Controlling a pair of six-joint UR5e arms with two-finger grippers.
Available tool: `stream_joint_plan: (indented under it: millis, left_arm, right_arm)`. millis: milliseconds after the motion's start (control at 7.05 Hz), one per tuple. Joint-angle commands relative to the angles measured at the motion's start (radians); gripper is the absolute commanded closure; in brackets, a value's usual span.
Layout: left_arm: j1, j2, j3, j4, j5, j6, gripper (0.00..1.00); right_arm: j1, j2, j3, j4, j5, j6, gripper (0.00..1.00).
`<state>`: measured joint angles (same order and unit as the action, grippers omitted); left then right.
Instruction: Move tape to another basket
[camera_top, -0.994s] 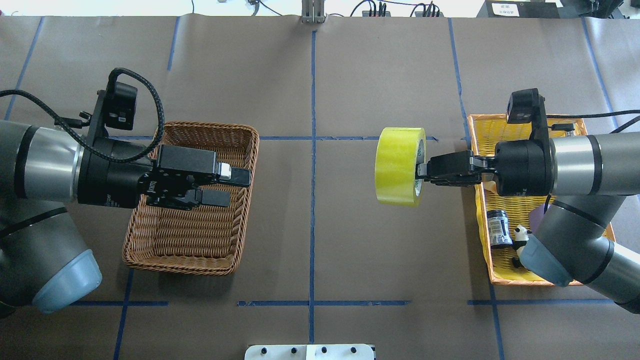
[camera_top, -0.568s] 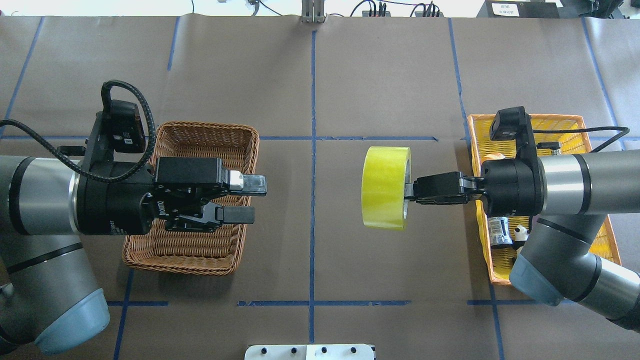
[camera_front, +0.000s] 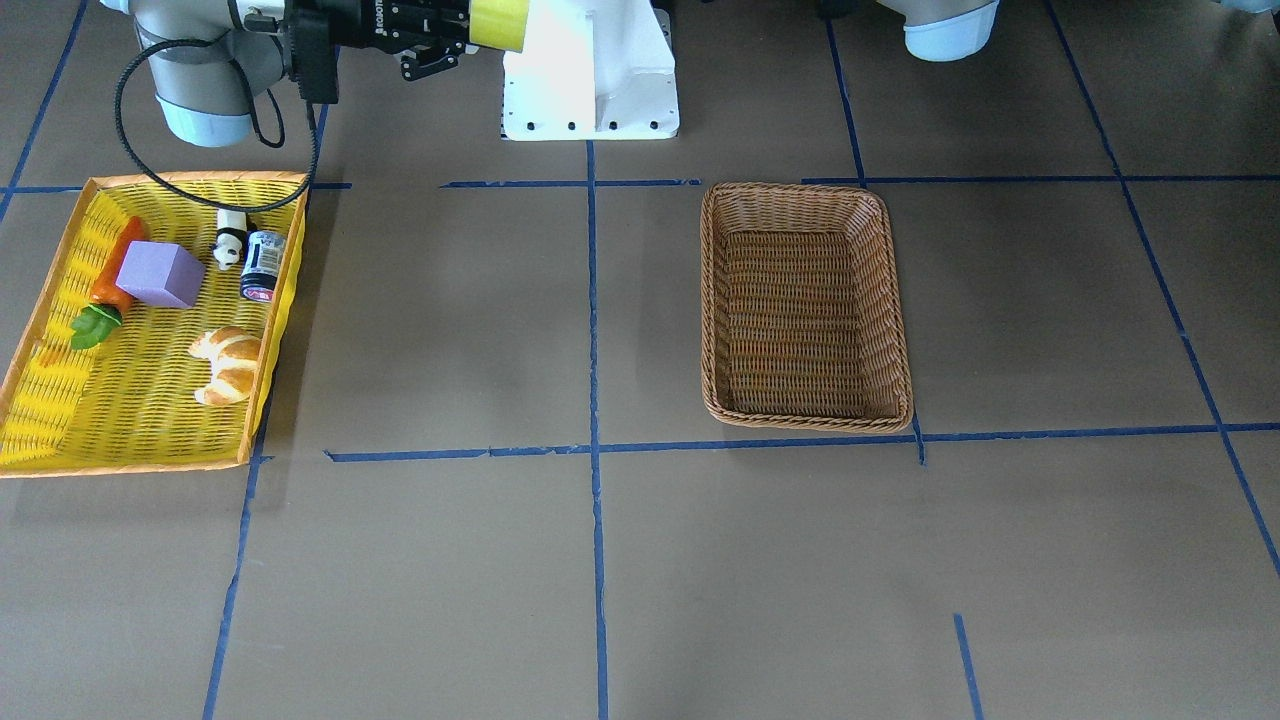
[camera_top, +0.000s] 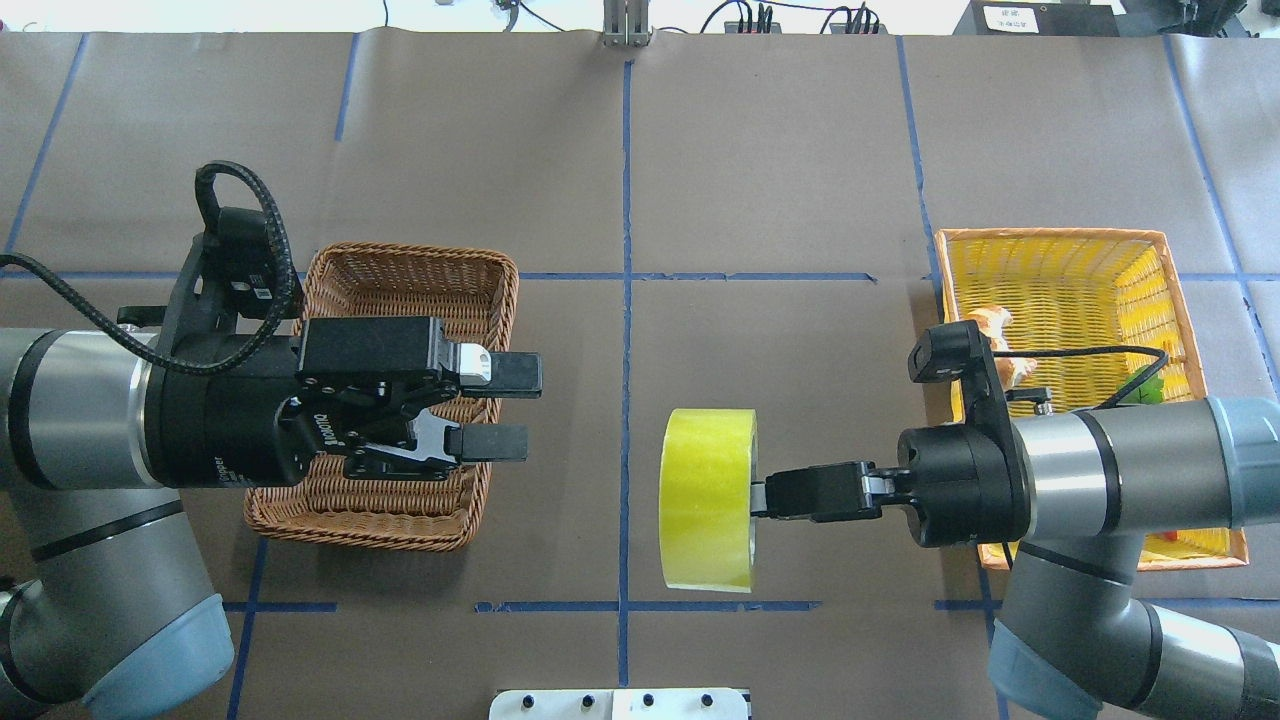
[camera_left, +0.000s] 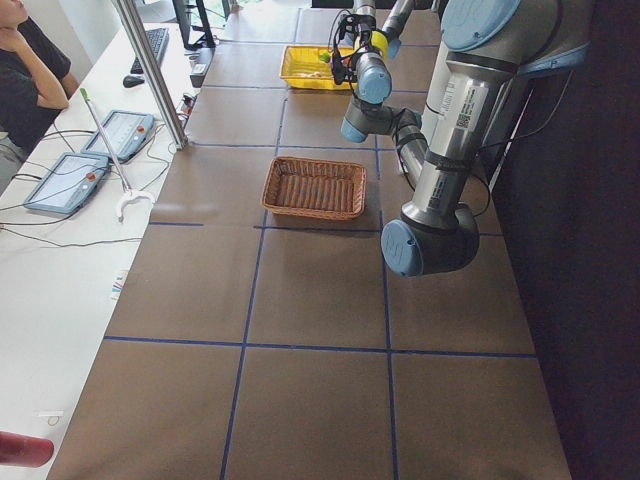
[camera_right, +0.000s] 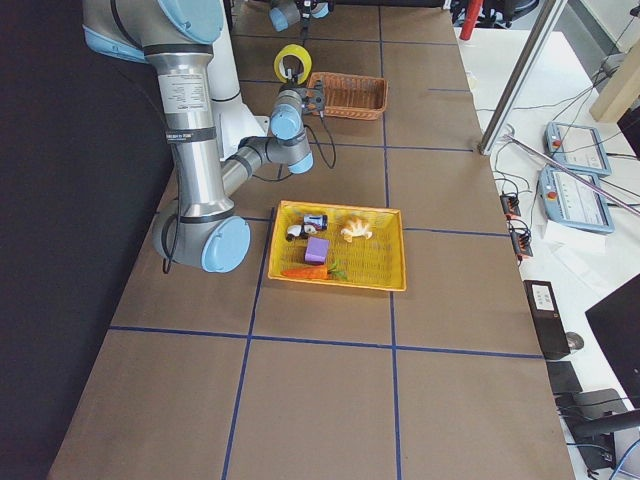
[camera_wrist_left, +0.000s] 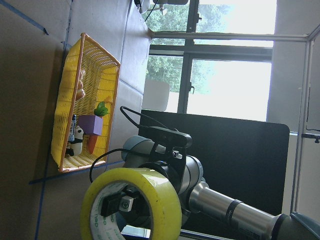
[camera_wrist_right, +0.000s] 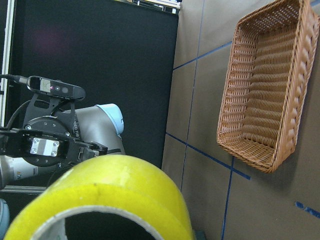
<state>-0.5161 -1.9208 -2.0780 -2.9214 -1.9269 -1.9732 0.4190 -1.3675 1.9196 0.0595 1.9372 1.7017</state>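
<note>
The yellow tape roll (camera_top: 705, 500) hangs on edge in the air over the table's middle, near the front edge. My right gripper (camera_top: 758, 497) is shut on its rim, one finger inside the core. The tape also shows in the front view (camera_front: 498, 22), the left wrist view (camera_wrist_left: 160, 195) and the right wrist view (camera_wrist_right: 115, 190). The brown wicker basket (camera_top: 420, 256) sits on the left and is empty in the front view (camera_front: 800, 320). My left gripper (camera_top: 515, 407) is open and empty over the basket's right rim, its fingers pointing at the tape.
The yellow basket with orange rim (camera_top: 1060, 270) sits on the right and holds a croissant (camera_front: 230, 362), a purple block (camera_front: 158, 274), a carrot (camera_front: 115, 270), a panda figure (camera_front: 230, 245) and a black can (camera_front: 262, 265). The white robot base (camera_front: 590, 70) stands at the table's edge.
My right gripper has carried the tape toward the robot's side and leftward, close to the centre line. My left gripper has shifted slightly right and stays open.
</note>
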Motion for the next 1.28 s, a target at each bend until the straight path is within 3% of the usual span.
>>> stream_joint_plan:
  millis: [0,284,1135]
  left_arm:
    - [0.008,-0.006,-0.002,-0.002,0.000,-0.050,0.00]
    - [0.011,-0.017,-0.004,-0.082,0.000,-0.160,0.00]
    - [0.116,-0.033,0.009,-0.096,0.068,-0.179,0.00]
  right_arm:
    - [-0.109,0.034,0.010,0.011,-0.158,-0.001,1.00]
    - [-0.175,0.035,0.001,0.115,-0.233,-0.005,1.00]
    - [-0.190,0.039,-0.002,0.115,-0.239,-0.005,1.00]
